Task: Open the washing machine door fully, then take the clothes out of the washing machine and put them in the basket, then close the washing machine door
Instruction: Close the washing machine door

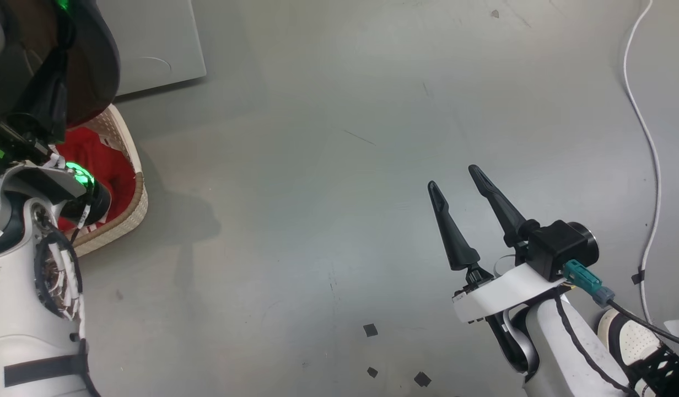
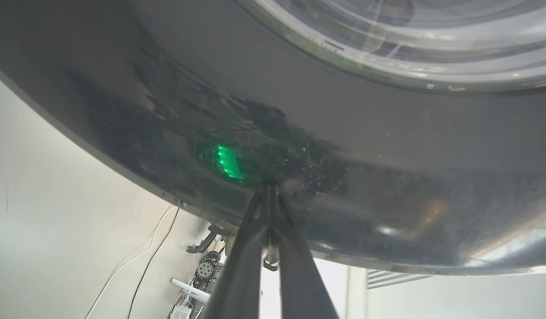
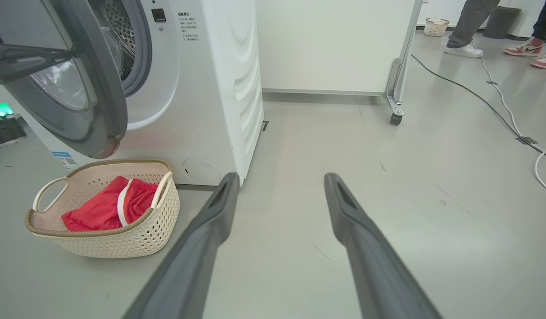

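Note:
The washing machine point(image 3: 211, 88) stands at the left in the right wrist view, its door point(image 3: 100, 88) swung partway out so the steel drum point(image 3: 122, 31) shows behind it. My left gripper point(image 2: 269, 190) is shut, holding nothing, its tips against the door's glossy black rim point(image 2: 388, 146) just below the glass bowl point(image 2: 410, 35). The basket point(image 3: 140, 239) sits on the floor under the door with red clothes point(image 3: 100, 212) inside; the head view shows the basket point(image 1: 131, 212) and the clothes point(image 1: 105, 165) too. My right gripper point(image 1: 454, 179) hangs open over bare floor, well to the right of the basket.
A white cable point(image 1: 651, 165) runs along the floor at the right, and a shoe point(image 1: 629, 342) is by my right arm. A wheeled white partition point(image 3: 335, 44) stands behind the machine. People's feet point(image 3: 466, 48) and a second basket point(image 3: 435, 26) are farther back.

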Motion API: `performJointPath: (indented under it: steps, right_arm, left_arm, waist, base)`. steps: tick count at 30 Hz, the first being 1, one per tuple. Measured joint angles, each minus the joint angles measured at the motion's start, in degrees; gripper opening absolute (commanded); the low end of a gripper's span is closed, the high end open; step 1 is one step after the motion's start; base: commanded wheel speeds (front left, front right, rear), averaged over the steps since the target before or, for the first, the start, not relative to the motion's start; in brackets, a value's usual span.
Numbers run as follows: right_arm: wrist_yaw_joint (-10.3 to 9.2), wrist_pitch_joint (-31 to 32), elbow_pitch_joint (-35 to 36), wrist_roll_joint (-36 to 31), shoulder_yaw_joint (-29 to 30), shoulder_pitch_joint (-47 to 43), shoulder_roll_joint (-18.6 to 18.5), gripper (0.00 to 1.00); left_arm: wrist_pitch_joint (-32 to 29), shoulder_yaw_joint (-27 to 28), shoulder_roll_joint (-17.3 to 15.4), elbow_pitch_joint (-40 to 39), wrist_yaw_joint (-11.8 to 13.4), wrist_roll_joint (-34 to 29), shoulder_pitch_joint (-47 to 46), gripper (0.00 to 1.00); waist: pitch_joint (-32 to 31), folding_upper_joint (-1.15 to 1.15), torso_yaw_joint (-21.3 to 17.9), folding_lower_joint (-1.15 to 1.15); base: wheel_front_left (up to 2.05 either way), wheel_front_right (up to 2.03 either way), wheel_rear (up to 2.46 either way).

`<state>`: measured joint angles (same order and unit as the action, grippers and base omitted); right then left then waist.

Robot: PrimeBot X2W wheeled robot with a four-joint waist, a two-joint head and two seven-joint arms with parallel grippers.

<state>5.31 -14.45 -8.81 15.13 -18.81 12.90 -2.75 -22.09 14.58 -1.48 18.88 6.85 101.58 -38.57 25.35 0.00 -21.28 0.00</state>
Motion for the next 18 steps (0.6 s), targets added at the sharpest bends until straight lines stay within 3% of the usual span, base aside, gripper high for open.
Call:
performJointPath:
  steps: [4, 8, 18]
  right_arm:
    - [-0.43, 0.0, -0.01, -0.02, 0.46, 0.15, 0.0, 1.0]
    - [-0.44, -0.01, -0.1, -0.12, 1.43, 0.16, 0.0, 1.0]
    - [-0.43, -0.02, -0.87, -0.82, 3.92, 0.07, -0.07, 1.0]
  left_arm:
    - [-0.63, -2.03, 0.0, 1.4, -0.25, -0.62, 0.1, 0.0]
    - [-3.57, -7.82, -0.05, 1.96, -2.85, -5.2, 1.83, 0.0]
    - [-5.42, -23.13, -6.73, 2.31, -13.27, -25.49, 11.98, 0.0]
  waist:
    - [-0.81, 0.0, 0.84, 0.0]
    - [-2.02, 0.0, 1.92, 0.0]
    - [-6.32, 0.0, 6.07, 0.0]
  base:
    - [0.0, 0.0, 0.0]
    - [0.0, 0.0, 0.0]
    - [0.0, 0.0, 0.0]
